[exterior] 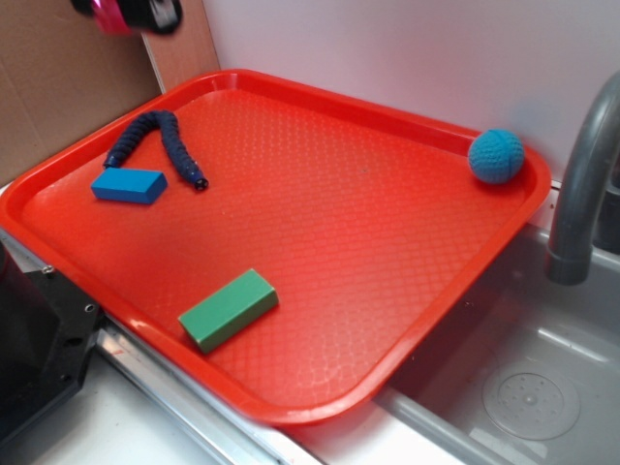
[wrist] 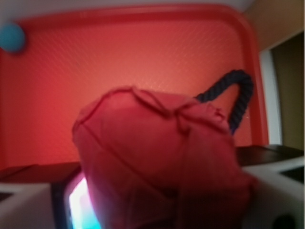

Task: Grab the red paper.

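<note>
The tray [exterior: 387, 252] is orange-red with a textured floor and a raised rim; it sits partly over a grey sink [exterior: 523, 387], beside a grey faucet [exterior: 581, 184]. In the wrist view the tray [wrist: 143, 62] fills the background.

The rope [exterior: 160, 140], dark blue, lies bent in an arch at the tray's far left; the wrist view shows 1 loop of it [wrist: 238, 93] behind the paper.

The green block [exterior: 229, 308] lies near the tray's front edge. The blue block [exterior: 129, 185] lies just beside the rope's left end.

The ball [exterior: 496, 156], blue and knitted, rests in the far right corner of the tray [wrist: 10, 37].

The gripper [exterior: 126, 14] sits at the top left edge of the exterior view, above the tray's far left corner. It is clenched on the paper [wrist: 157, 167], a creased crimson wad held clear of the tray, with pink showing at the gripper in the exterior view.
</note>
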Controlling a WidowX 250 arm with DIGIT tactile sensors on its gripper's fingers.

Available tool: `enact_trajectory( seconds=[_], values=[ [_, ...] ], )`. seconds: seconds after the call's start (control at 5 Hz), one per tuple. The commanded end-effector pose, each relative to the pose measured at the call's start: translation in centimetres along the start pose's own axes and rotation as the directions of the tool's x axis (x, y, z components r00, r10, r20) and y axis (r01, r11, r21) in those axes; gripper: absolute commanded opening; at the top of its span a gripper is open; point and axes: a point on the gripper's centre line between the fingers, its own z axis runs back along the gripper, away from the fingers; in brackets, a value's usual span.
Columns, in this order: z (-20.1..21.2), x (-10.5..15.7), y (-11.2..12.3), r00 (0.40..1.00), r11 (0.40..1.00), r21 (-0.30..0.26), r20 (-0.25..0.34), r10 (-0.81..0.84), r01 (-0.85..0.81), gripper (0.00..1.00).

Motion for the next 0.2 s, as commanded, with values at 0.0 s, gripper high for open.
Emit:
enact_trajectory(
  seconds=[0.0],
  values=[
    [1.59, 1.31, -1.63, 0.999, 0.998, 0.059, 0.041, 0.009, -0.011, 0.00]
  ],
)
